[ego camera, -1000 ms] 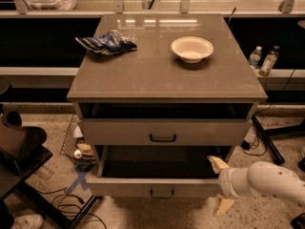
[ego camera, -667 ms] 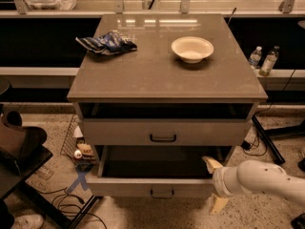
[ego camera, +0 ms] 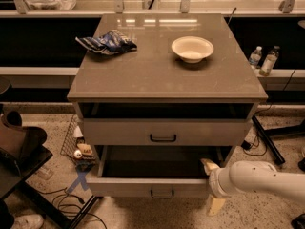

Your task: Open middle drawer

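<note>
Gripper is down low on the right, parked at the front right corner of the middle drawer. Its jaws are spread apart: one finger pokes up over the drawer's front edge toward the dark inside, and the other finger hangs below, in front of the panel. As far as I can see it's not clamped on anything, and it's well off to the side of the little black handle at the centre.

The middle drawer itself is already pulled out a good way, with its dark interior showing under the upper drawer, which sits further back. So my read is that the job is mostly done and this is the finishing bit.

If it needs any more travel, I'd pull straight out along the slides. Hooking at a corner instead of the centre tends to skew a wide, shallow drawer and make it bind, so go slow and even, with no sideways push. Stop as soon as it feels like the end of the run rather than yanking.

When backing off, I'd lift that top finger clear of the front edge first so it doesn't drag the drawer along or catch the upper drawer above it. The bowl and the crumpled bag on the counter are well apart from all this.
</note>
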`<act>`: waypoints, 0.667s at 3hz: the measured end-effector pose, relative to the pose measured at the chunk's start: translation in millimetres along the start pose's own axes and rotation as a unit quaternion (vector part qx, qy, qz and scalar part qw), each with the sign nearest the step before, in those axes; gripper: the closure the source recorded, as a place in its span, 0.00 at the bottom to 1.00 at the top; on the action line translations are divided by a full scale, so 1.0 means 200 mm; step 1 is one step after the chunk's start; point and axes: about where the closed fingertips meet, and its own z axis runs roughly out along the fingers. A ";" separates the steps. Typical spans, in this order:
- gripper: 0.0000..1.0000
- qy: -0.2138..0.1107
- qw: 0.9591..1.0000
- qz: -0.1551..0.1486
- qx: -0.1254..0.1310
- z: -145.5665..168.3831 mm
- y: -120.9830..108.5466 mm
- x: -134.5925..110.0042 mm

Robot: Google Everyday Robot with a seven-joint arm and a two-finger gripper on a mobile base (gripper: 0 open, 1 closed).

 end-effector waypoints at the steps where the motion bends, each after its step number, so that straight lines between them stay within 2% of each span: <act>1: 0.02 -0.009 1.000 -0.001 -0.015 0.08 0.03 -0.01; 2: 0.25 -0.015 0.999 -0.006 -0.029 0.14 0.06 -0.01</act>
